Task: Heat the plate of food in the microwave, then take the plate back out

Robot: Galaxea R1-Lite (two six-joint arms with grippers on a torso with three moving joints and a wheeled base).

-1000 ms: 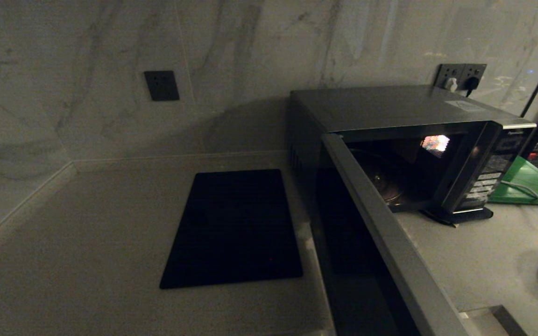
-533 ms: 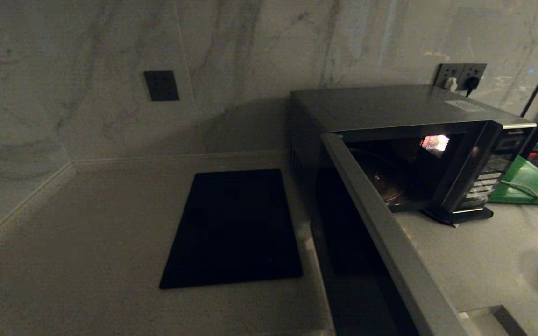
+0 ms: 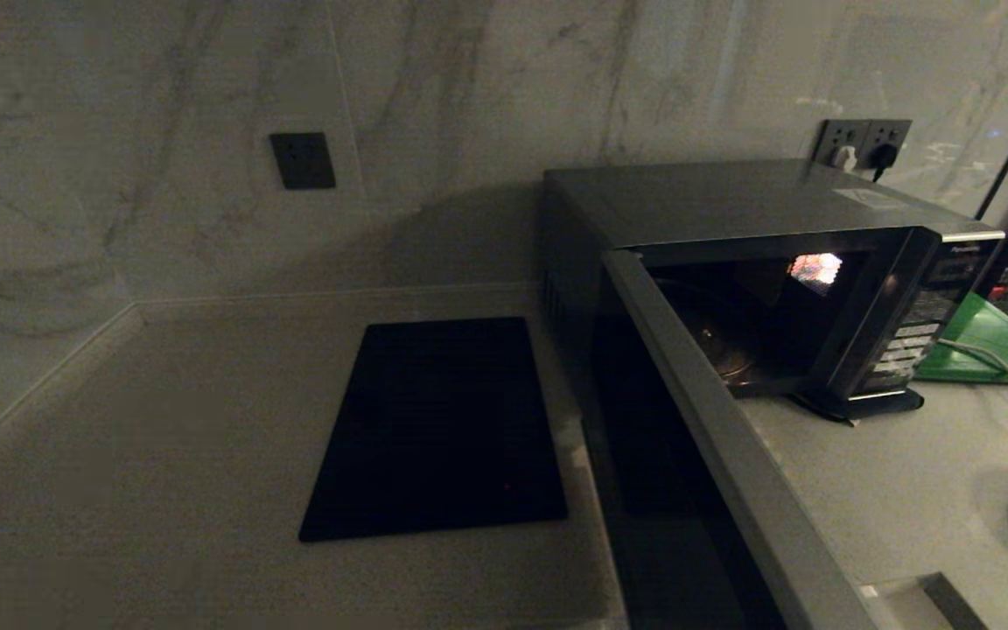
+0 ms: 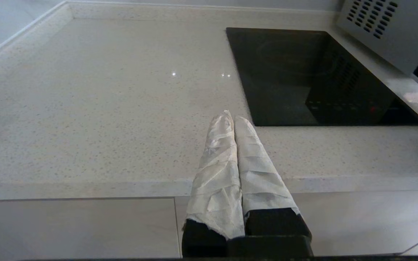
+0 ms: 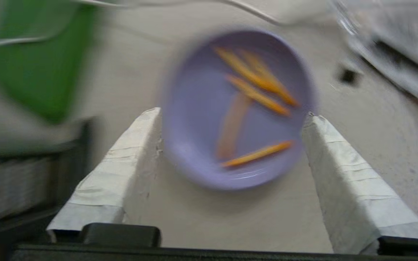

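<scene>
Lavender plate of food (image 5: pixel 236 108) sits dead ahead of my right gripper (image 5: pixel 232 116), between its spread, empty fingers.

In the head view the plate shows only at the lower right edge, on the counter, right of the microwave (image 3: pixel 775 262), whose door hangs open. My left gripper (image 4: pixel 229 117), fingers together, idles by the cooktop (image 4: pixel 314 78); the right arm is plainly nearer.
</scene>
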